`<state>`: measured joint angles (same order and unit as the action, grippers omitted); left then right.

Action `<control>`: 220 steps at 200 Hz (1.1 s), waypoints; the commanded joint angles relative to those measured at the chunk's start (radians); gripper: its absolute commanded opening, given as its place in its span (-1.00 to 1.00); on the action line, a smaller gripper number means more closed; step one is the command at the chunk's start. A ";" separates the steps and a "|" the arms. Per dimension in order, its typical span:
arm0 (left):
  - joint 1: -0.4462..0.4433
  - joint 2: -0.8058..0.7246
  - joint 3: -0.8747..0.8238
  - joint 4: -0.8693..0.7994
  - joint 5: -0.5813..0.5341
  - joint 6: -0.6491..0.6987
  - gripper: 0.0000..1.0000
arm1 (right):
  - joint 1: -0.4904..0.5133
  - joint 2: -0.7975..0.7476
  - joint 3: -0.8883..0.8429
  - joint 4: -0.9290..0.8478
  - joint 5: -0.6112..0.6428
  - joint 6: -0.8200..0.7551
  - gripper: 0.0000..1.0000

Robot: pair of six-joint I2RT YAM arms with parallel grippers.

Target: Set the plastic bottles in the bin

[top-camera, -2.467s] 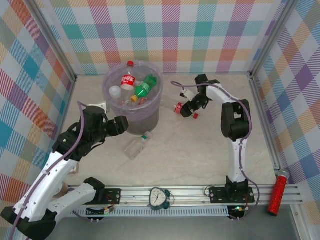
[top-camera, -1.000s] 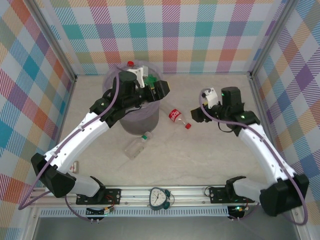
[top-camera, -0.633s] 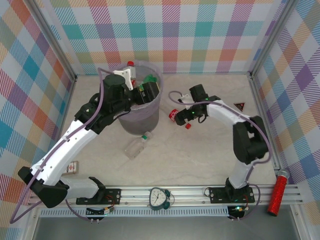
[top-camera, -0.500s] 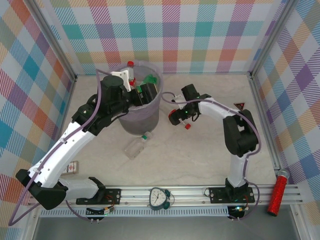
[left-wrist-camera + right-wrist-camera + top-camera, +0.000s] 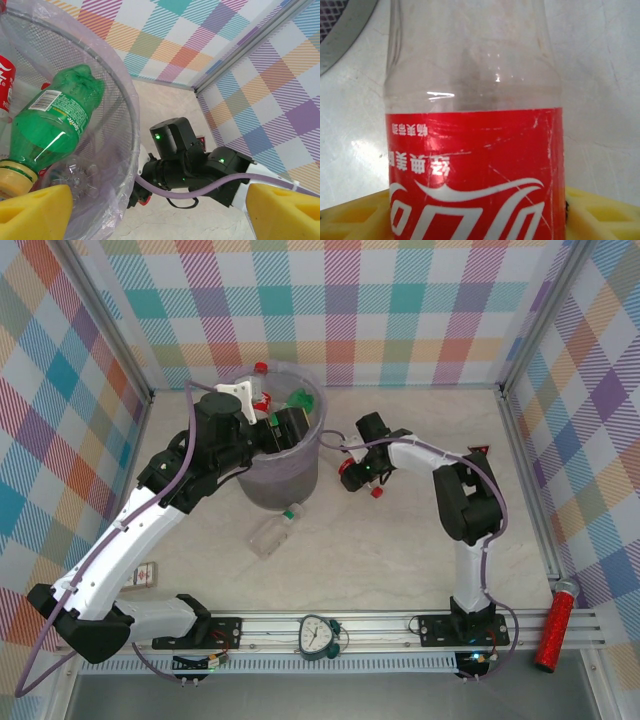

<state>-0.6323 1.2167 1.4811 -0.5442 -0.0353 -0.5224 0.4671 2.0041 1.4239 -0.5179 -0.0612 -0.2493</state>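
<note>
The right tool (image 5: 358, 468) straddles a red-labelled bottle (image 5: 475, 165) lying on the counter (image 5: 400, 540) just right of the bin (image 5: 280, 485), seemingly to lift it. I cannot tell whether it is clenched. The left tool (image 5: 292, 427) hangs released and empty over the bin.

Pastel plaid walls (image 5: 350, 310) ring the pale marbled tabletop (image 5: 400, 550) at 9, 12 and 3 o'clock; aluminium rail (image 5: 270, 625) at 6 o'clock.

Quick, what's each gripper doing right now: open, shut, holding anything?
Left gripper: open, empty, at the bin.
Right gripper: straddling the red-labelled bottle lying on the table; can't tell whether it is clenched.
</note>
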 commanded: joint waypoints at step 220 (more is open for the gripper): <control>-0.109 0.362 0.053 0.470 0.274 -0.199 0.92 | -0.044 -0.946 -0.363 0.094 -0.323 0.299 0.14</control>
<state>-0.7227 1.5612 1.5063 -0.1207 0.1951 -0.7082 0.4160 1.0466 1.0225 -0.4343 -0.3347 0.0380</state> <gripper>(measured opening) 0.967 0.571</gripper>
